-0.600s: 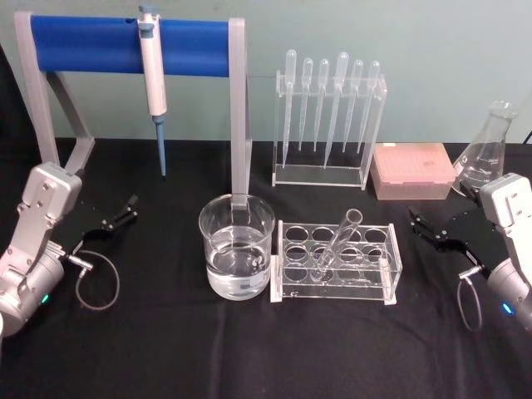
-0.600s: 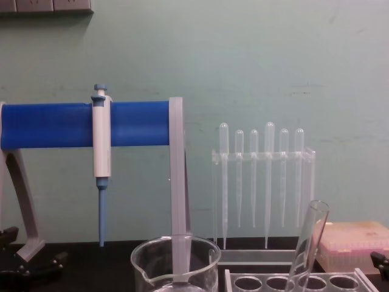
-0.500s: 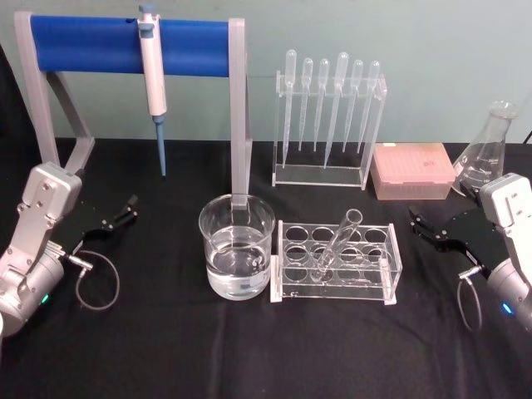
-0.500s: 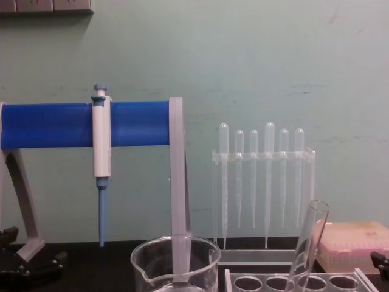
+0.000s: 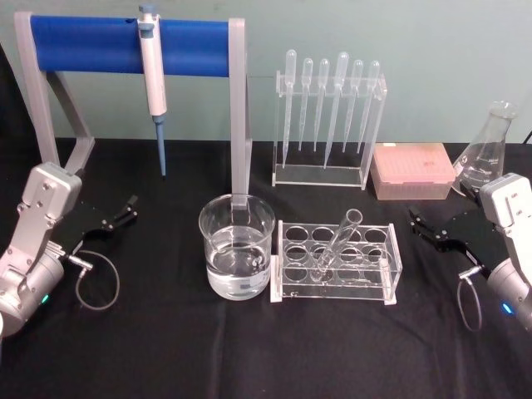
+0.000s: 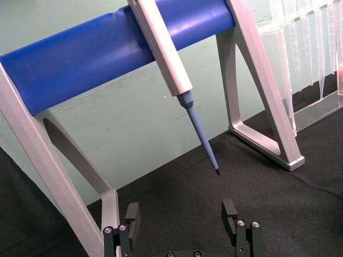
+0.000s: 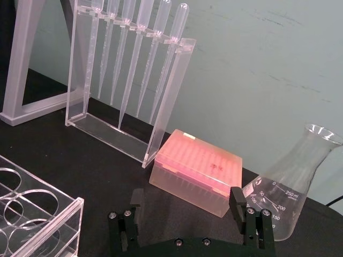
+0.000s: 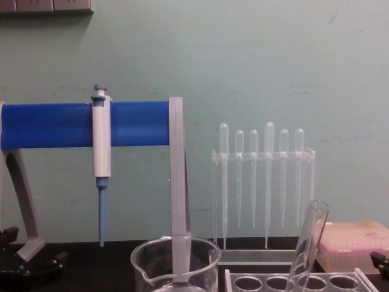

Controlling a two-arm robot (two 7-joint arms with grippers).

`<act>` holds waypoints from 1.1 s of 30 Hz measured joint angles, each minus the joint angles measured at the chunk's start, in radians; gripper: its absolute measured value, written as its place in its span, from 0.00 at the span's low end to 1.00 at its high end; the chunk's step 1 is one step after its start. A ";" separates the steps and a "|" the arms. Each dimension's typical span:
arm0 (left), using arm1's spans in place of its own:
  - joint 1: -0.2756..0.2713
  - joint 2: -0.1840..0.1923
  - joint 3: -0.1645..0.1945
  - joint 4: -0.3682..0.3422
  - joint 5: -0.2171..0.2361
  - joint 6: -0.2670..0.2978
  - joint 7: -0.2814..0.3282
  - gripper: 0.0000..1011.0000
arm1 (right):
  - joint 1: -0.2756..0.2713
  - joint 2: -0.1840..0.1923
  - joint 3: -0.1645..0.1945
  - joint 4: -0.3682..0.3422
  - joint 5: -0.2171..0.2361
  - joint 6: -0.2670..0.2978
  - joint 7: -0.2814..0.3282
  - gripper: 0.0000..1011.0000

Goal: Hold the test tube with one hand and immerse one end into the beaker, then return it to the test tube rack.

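Observation:
The test tube [image 5: 339,241] leans in a hole of the clear rack [image 5: 335,287] at the table's middle, its open rim up and to the right; the chest view shows its upper part [image 8: 309,243]. Just left of the rack stands the beaker [image 5: 237,249], partly filled with clear liquid, its rim also in the chest view [image 8: 176,248]. My left gripper [image 5: 120,214] rests open at the far left, nothing between its fingers [image 6: 132,214]. At the far right my right gripper [image 5: 424,226] is open and empty too, well apart from the rack, its fingers [image 7: 236,199] spread.
A white-and-blue pipettor [image 5: 152,79] hangs from a blue-bar stand [image 5: 125,46] at the back left. Behind the rack is a clear holder of thin pipettes [image 5: 328,116]. A pink tip box [image 5: 413,170] and a conical flask [image 5: 486,154] sit at the back right.

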 joint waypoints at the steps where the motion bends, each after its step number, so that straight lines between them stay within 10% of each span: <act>1: 0.000 0.000 0.000 0.000 0.000 0.000 0.000 0.99 | 0.000 0.000 0.000 0.000 0.000 0.000 0.000 0.99; 17: 0.000 0.000 0.000 0.000 0.000 0.000 0.000 0.99 | -0.003 0.001 0.003 -0.004 0.001 -0.001 0.001 0.99; 33: 0.000 0.000 0.000 0.000 0.000 0.000 0.000 0.99 | -0.123 0.090 0.130 -0.239 0.089 -0.001 0.084 0.99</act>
